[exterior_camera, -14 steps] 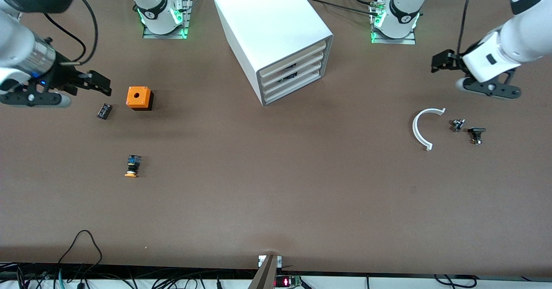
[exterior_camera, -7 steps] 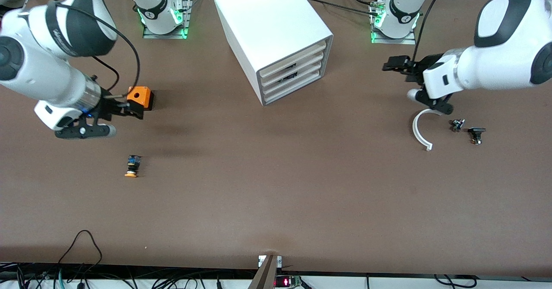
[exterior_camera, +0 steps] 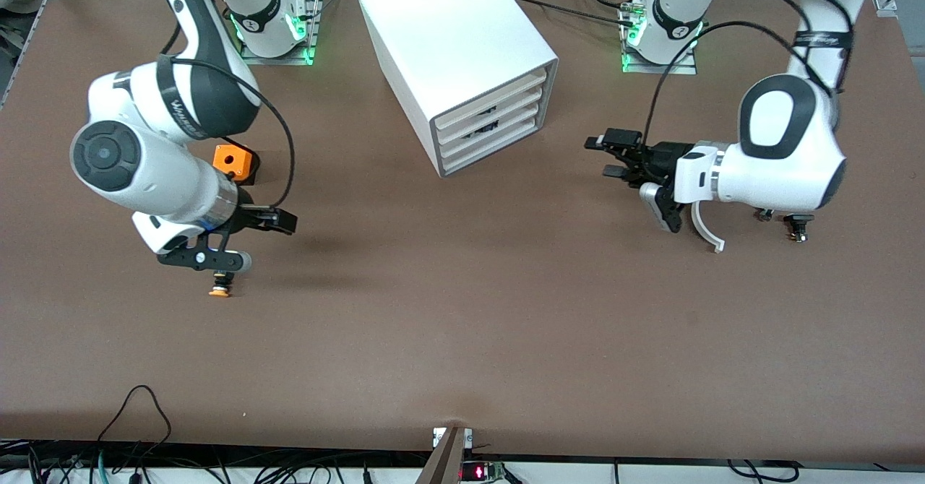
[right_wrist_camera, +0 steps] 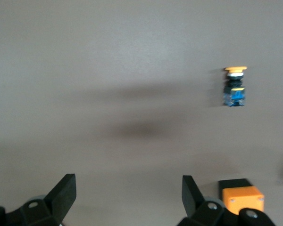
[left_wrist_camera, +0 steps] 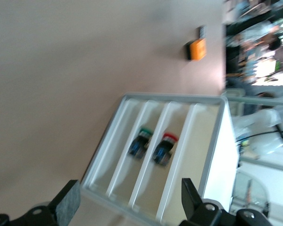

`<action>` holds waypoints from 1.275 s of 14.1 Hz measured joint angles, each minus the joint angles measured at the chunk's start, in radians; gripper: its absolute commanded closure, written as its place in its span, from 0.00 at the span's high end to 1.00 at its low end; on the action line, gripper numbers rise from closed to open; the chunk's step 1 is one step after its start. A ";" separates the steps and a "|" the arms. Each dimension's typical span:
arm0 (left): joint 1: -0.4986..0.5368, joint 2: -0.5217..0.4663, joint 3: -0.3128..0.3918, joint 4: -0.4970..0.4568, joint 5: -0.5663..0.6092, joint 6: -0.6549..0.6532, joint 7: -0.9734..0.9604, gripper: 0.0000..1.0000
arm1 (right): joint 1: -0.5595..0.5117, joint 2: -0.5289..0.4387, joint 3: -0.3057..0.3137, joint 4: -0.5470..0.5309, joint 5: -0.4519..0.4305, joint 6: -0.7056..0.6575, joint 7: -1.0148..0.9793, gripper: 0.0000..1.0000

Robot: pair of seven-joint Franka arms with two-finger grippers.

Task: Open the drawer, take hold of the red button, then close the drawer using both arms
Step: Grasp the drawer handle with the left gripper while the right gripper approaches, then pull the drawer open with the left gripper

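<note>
The white cabinet (exterior_camera: 462, 50) stands at the robots' edge of the table with all four cream drawer fronts (exterior_camera: 491, 119) pushed in. In the left wrist view the red-capped button (left_wrist_camera: 164, 147) lies in one of the two middle drawers, seen over its low front. My left gripper (exterior_camera: 611, 155) is open and empty. It hangs over the table in front of the cabinet and faces the drawer fronts (left_wrist_camera: 146, 155); its own jaws (left_wrist_camera: 129, 202) stand wide apart. My right gripper (exterior_camera: 283, 221) is open and empty over bare table, and shows open in its own view (right_wrist_camera: 127, 197).
A green-capped button (left_wrist_camera: 140, 140) lies in the drawer adjoining the red one. An orange-yellow capped button (exterior_camera: 219, 289) and the orange box (exterior_camera: 235, 162) lie by the right arm. A white curved piece (exterior_camera: 704, 227) and small black parts (exterior_camera: 797, 224) lie by the left arm.
Both arms have swung in toward the middle of the table. My left gripper moved toward the cabinet's front. My right gripper passed the orange box and came nearer the orange-yellow button.
</note>
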 measured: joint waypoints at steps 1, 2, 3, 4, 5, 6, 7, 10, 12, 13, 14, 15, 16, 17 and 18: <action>0.000 0.003 -0.010 -0.061 -0.076 0.041 0.063 0.95 | 0.018 0.011 0.000 0.015 0.000 0.000 0.047 0.99; -0.001 0.007 -0.024 -0.122 -0.144 0.071 0.130 0.95 | 0.041 0.019 0.001 0.029 0.000 0.000 0.096 0.99; -0.001 0.013 -0.038 -0.177 -0.201 0.088 0.188 0.95 | 0.065 0.025 0.001 0.039 0.000 0.000 0.149 0.99; -0.001 0.020 -0.048 -0.222 -0.242 0.095 0.225 0.94 | 0.091 0.029 0.002 0.048 0.000 0.000 0.204 0.99; -0.001 0.028 -0.059 -0.255 -0.269 0.096 0.246 0.91 | 0.114 0.035 0.002 0.057 0.000 0.000 0.255 0.99; -0.001 0.036 -0.073 -0.281 -0.293 0.096 0.256 0.90 | 0.133 0.042 0.002 0.070 0.000 0.000 0.300 0.99; -0.001 0.042 -0.087 -0.300 -0.313 0.096 0.259 0.88 | 0.145 0.050 0.002 0.084 0.003 0.000 0.335 0.99; 0.000 0.061 -0.110 -0.337 -0.327 0.096 0.270 0.79 | 0.160 0.082 0.002 0.136 0.060 -0.001 0.437 0.99; 0.001 0.084 -0.134 -0.349 -0.327 0.096 0.319 0.81 | 0.163 0.104 0.002 0.175 0.081 -0.005 0.483 0.99; 0.000 0.103 -0.149 -0.353 -0.331 0.096 0.344 0.80 | 0.168 0.115 0.002 0.192 0.084 -0.009 0.505 0.99; 0.000 0.123 -0.162 -0.355 -0.335 0.096 0.360 0.80 | 0.175 0.124 0.003 0.207 0.085 -0.013 0.523 0.99; 0.000 0.139 -0.176 -0.356 -0.340 0.096 0.370 0.80 | 0.183 0.132 0.003 0.222 0.085 -0.017 0.543 0.99; 0.000 0.152 -0.187 -0.356 -0.342 0.096 0.376 0.77 | 0.190 0.140 0.003 0.235 0.085 -0.019 0.562 0.99; 0.000 0.163 -0.194 -0.356 -0.342 0.096 0.380 0.75 | 0.195 0.147 0.003 0.247 0.085 -0.021 0.579 0.99; 0.001 0.173 -0.200 -0.356 -0.344 0.096 0.387 0.73 | 0.198 0.152 0.003 0.258 0.085 -0.022 0.590 0.99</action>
